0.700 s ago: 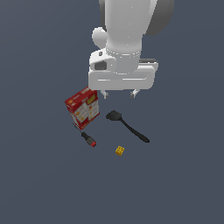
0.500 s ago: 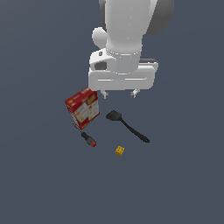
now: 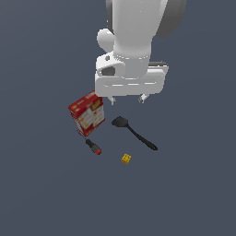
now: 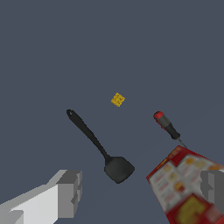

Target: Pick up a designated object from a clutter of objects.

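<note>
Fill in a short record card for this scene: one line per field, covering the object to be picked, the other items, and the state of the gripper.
target: black spatula, lying flat, untouched
spatula head: points toward the red-and-yellow box
short tool: black red-tipped tool, lying just in front of the box in the exterior view
small item: yellow studded brick, apart from the rest
gripper: gripper open, above the clutter, holding nothing
fingers: one finger on each side of the spatula head in the wrist view
</note>
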